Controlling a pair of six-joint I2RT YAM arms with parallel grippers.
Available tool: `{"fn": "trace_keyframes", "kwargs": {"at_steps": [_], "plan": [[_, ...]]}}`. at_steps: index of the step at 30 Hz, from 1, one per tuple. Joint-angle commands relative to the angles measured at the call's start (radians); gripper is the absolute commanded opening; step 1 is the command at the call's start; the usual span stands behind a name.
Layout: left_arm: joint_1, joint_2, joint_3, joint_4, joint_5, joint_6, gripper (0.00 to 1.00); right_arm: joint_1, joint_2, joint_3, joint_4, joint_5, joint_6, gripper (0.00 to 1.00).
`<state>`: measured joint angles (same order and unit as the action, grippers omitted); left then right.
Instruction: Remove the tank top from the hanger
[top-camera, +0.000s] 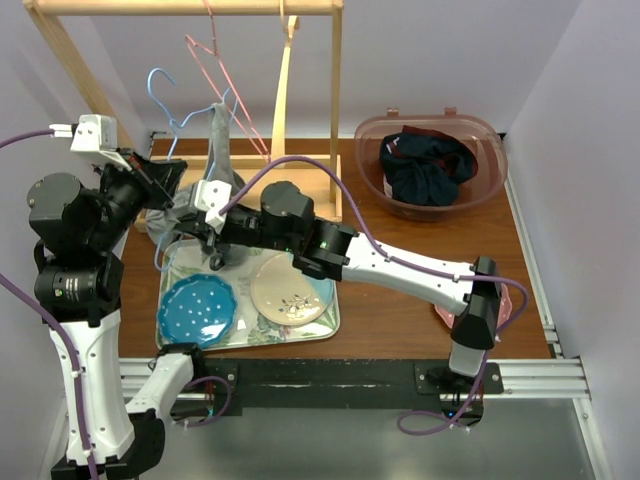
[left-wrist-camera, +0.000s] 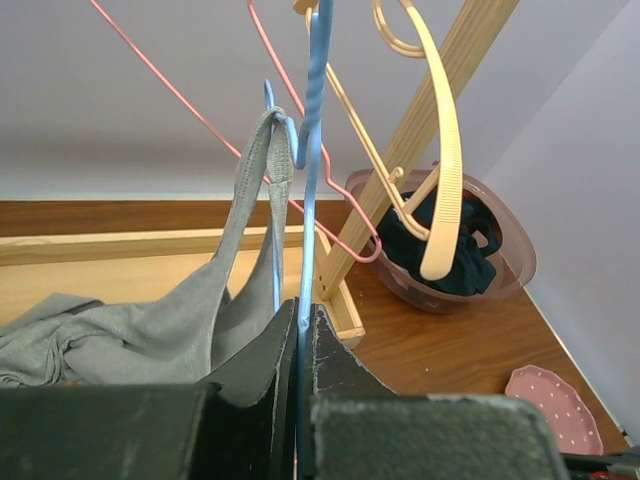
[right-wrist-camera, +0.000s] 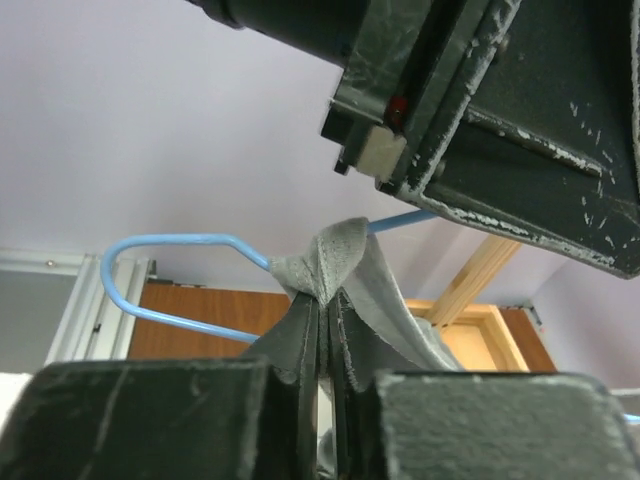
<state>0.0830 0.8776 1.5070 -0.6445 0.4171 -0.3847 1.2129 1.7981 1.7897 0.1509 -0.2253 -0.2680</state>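
The grey tank top (top-camera: 216, 150) hangs by a strap on the blue wire hanger (top-camera: 160, 88), and its body is bunched on the wooden rack base (top-camera: 160, 218). My left gripper (top-camera: 168, 180) is shut on the blue hanger's wire (left-wrist-camera: 300, 300); the strap (left-wrist-camera: 262, 170) is looped over the hanger just ahead of it. My right gripper (top-camera: 192, 215) is shut on a fold of the tank top's strap (right-wrist-camera: 335, 262) where it wraps the blue hanger (right-wrist-camera: 165, 242), right below the left gripper (right-wrist-camera: 490, 110).
A wooden rack (top-camera: 335, 120) holds a pink hanger (top-camera: 215, 60) and a beige hanger (top-camera: 285, 90). A floral tray (top-camera: 330, 318) holds a blue plate (top-camera: 198, 308) and a beige plate (top-camera: 290, 288). A pink bin (top-camera: 430, 205) holds dark clothes. A pink plate (top-camera: 512, 300) lies at the right.
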Motion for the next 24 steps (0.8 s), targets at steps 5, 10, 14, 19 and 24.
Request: {"fn": "trace_keyframes", "kwargs": {"at_steps": [5, 10, 14, 19, 24], "plan": [[0.006, -0.011, -0.062, 0.154, -0.038, -0.025, 0.00, 0.057, 0.010, 0.109, -0.008, 0.000, -0.040, 0.00], [0.004, -0.011, -0.103, 0.181, -0.060, -0.026, 0.00, 0.100, 0.021, 0.106, -0.025, -0.003, -0.060, 0.00], [0.004, -0.012, -0.129, 0.197, -0.092, -0.025, 0.00, 0.126, 0.040, 0.108, -0.036, 0.018, -0.071, 0.00], [0.006, -0.012, -0.142, 0.207, -0.109, -0.029, 0.00, 0.152, 0.067, 0.135, -0.069, 0.049, -0.059, 0.00], [0.004, 0.001, -0.119, 0.207, -0.106, -0.036, 0.00, 0.158, 0.041, 0.053, -0.036, 0.119, -0.043, 0.00]]}}
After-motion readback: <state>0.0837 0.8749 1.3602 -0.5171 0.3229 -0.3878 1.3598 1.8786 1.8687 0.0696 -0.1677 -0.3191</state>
